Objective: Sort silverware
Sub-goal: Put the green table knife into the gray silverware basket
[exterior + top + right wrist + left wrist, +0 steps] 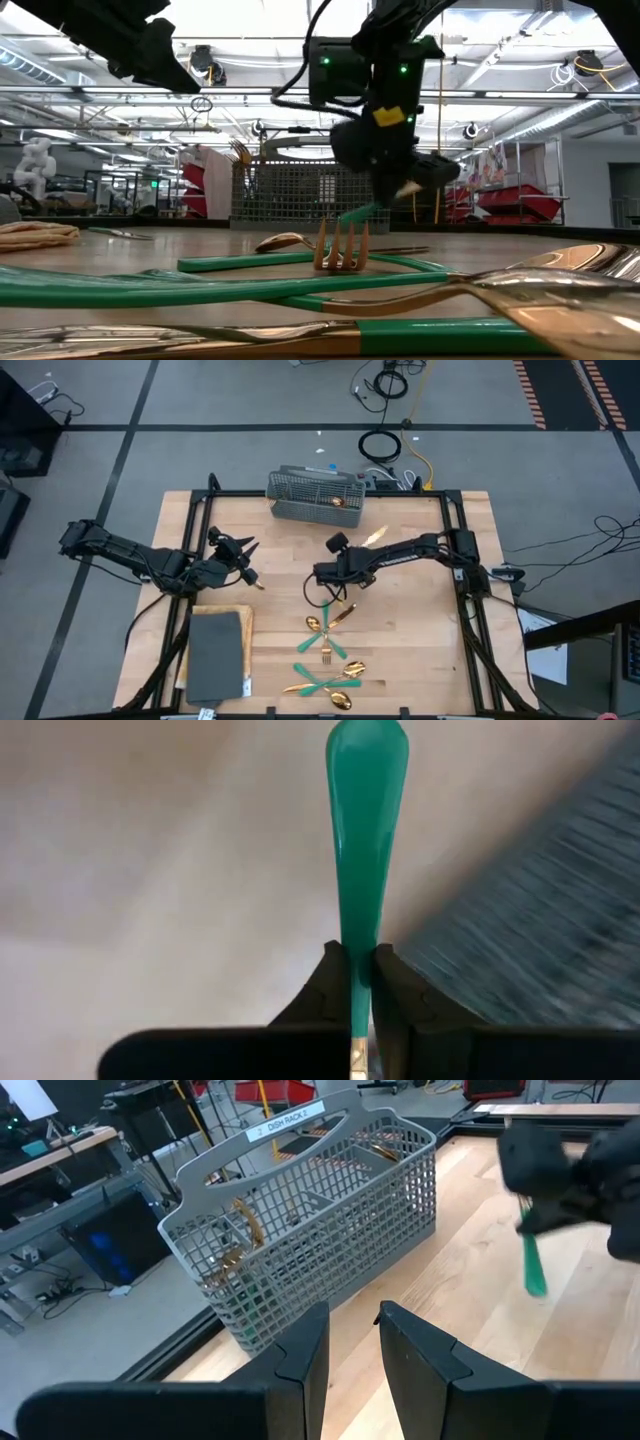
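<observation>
Several forks and spoons with gold heads and teal handles [330, 660] lie on the near middle of the table; one fork [340, 250] shows close in the low view. My right gripper [350, 554] [357, 955] hangs above their far side, shut on one teal-handled piece [358, 213]. The head of that piece is blurred, so its kind cannot be told. My left gripper [248, 568] [352, 1325] waits open at the left, facing the grey mesh basket [300, 1230], which holds a few gold pieces. My right gripper pinches the teal handle [358, 935] between its two fingers, slanting down from above. The handle's broad free end [365, 760] sticks out past the fingertips, and a bit of gold [352, 1065] shows back between the fingers. The piece hangs clear of the table.
The mesh basket [315, 498] stands at the table's far edge. A dark grey tray [215, 652] lies near the front left corner. Black frame rails [190, 530] run along the table's sides, and cables lie on the floor beyond the far edge.
</observation>
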